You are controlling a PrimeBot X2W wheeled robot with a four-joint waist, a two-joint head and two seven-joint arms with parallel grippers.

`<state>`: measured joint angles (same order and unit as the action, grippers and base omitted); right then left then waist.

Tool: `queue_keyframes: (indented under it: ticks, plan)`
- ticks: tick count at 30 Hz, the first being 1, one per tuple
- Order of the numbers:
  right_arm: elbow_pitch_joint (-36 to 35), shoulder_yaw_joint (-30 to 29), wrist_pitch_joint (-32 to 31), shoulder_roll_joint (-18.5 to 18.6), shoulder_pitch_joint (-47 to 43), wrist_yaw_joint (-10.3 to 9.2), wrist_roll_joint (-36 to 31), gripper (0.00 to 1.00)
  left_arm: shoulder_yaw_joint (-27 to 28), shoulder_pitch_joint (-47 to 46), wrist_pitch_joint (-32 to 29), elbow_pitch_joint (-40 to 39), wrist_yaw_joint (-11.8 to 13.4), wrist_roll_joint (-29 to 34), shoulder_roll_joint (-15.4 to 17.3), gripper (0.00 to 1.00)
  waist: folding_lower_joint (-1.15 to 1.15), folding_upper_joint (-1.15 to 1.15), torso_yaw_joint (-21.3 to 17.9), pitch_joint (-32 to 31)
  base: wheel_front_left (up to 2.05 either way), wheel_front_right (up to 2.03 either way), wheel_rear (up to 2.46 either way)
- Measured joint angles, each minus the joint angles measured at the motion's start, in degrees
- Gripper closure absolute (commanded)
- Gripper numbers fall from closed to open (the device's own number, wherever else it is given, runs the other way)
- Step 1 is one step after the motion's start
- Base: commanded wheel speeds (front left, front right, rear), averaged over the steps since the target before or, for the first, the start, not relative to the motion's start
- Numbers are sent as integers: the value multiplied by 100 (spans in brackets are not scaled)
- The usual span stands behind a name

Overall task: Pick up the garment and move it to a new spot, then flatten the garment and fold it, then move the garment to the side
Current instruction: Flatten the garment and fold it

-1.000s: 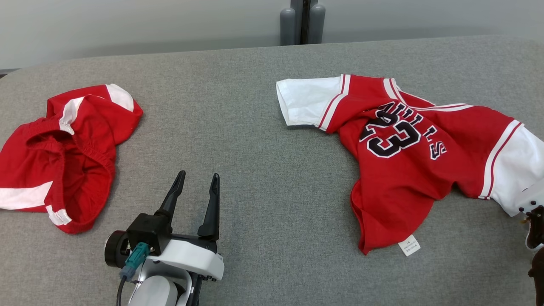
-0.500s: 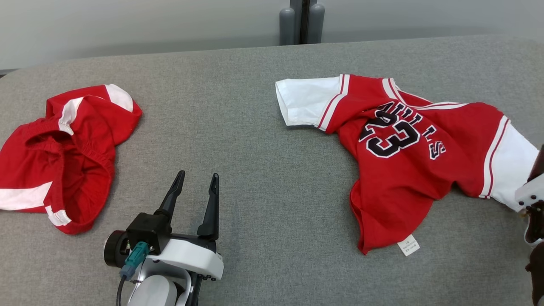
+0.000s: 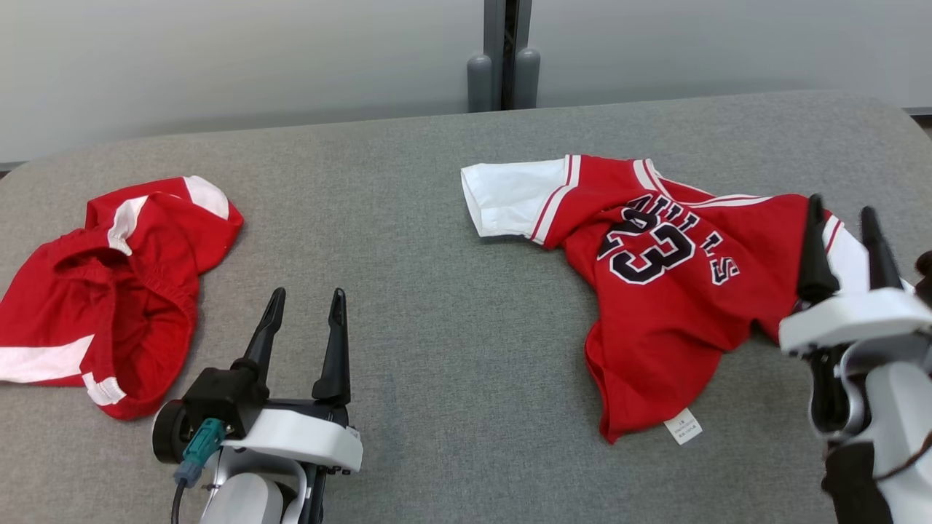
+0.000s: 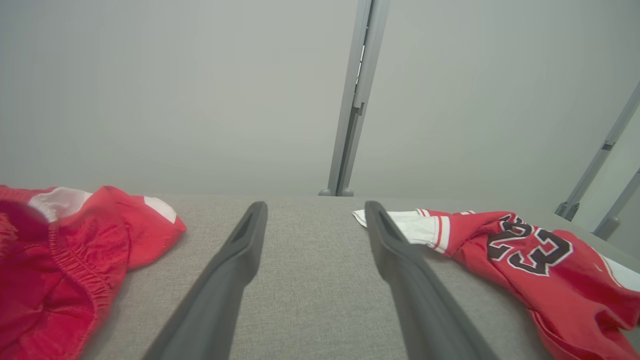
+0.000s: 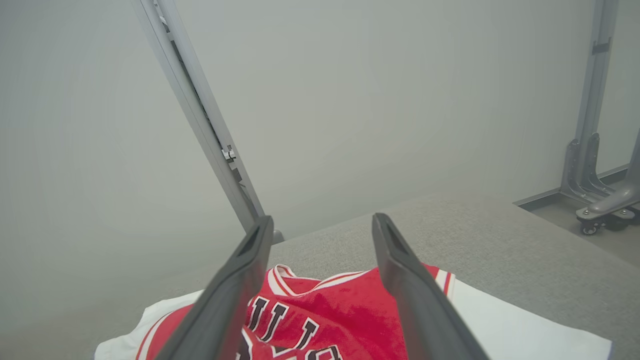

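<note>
The garment, a red jersey (image 3: 677,291) with white sleeves and a black "23", lies crumpled on the right half of the grey table (image 3: 437,291). Its hem is bunched toward me, with a white tag showing. My right gripper (image 3: 841,205) stands open over the jersey's right sleeve, with nothing between its fingers. In the right wrist view the right gripper (image 5: 322,218) looks over the jersey (image 5: 320,320) toward the wall. My left gripper (image 3: 308,292) is open at the front left over bare table, well apart from the jersey. The left gripper (image 4: 316,206) has the jersey (image 4: 550,270) at its right.
A second red piece, shorts (image 3: 109,291) with white stripes, lies bunched at the table's left, also the shorts (image 4: 60,260) in the left wrist view. A grey post (image 3: 502,58) stands behind the table's far edge. A wheeled stand base (image 5: 600,210) sits on the floor past the right end.
My right gripper has opened, let go of the jersey's right white sleeve and come up into view over it. The head camera has shifted a little. The left arm has risen slightly.
</note>
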<state>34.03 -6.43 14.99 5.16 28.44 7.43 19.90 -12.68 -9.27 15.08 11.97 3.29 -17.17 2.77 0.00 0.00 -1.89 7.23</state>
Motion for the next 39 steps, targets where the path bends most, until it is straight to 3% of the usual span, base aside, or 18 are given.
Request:
queue_keyframes:
  ticks: [6,12,32,39]
  plan:
    - [-1146,554,0,47,-971,0,310,0,53,151,0,-94,-1,-22,0,0,0,0,-71,-103,0,0,0]
    - [-1641,691,0,-59,-1638,0,277,0,-8,267,0,-31,-73,-59,0,0,0,0,-101,-133,0,0,0]
    - [-1953,498,0,-229,-2320,0,-46,0,-15,398,0,62,-180,-47,0,0,0,0,-50,-225,0,0,0]
    - [-1894,1344,0,-235,-2504,0,-67,0,-14,398,0,64,-199,-18,0,0,0,0,-3,-166,0,0,0]
